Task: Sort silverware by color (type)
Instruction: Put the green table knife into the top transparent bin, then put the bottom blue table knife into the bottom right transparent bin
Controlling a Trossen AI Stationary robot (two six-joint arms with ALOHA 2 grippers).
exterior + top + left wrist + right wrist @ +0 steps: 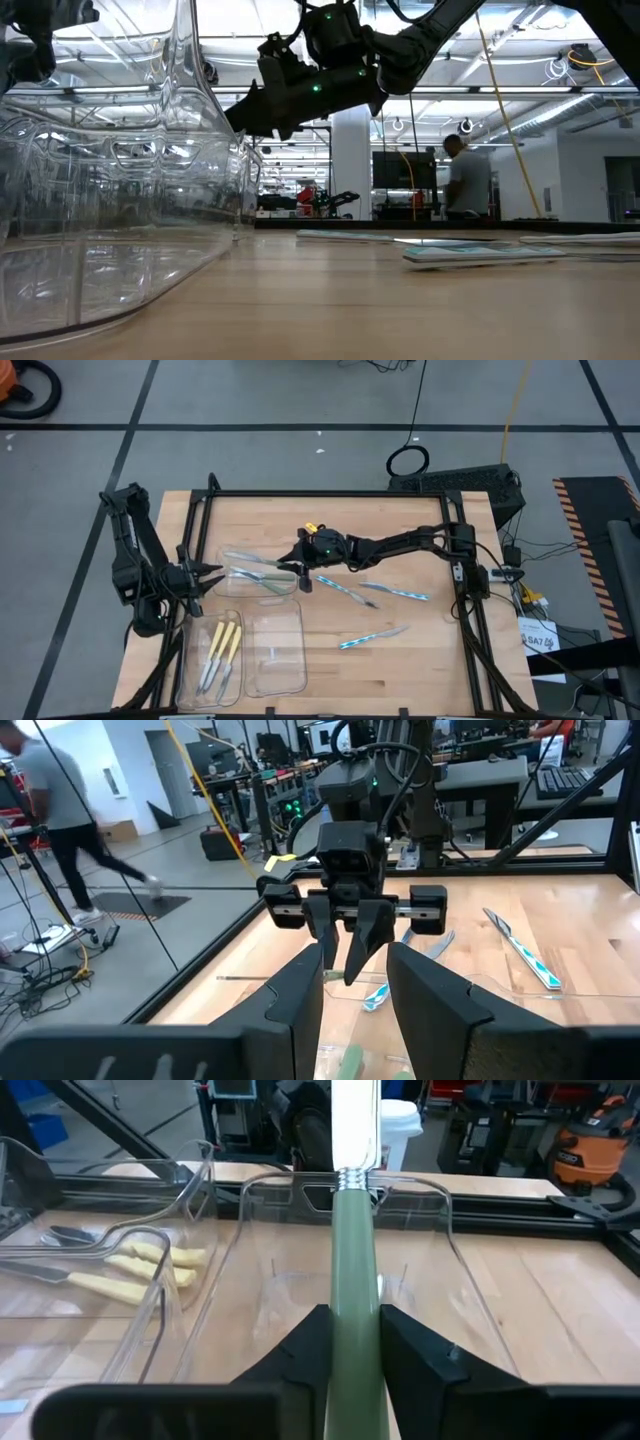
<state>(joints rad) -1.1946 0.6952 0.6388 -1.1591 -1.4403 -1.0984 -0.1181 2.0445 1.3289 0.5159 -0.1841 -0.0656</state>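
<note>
Wood table [420,660]: 3 clear trays [275,652], 3 blue-handled utensils [372,637] loose

The table [420,650] is pale smooth wood, the trays [275,650] are clear glossy plastic, and the utensils [222,648] have matt plastic handles with shiny metal ends.

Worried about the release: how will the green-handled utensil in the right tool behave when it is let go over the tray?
The green-handled utensil looks stiff and straight, so it should not flop. Its handle looks smooth and rounded, so it may slide or roll a little in the clear tray. It looks slim and probably light, so the right tool likely needs little squeeze.
</note>
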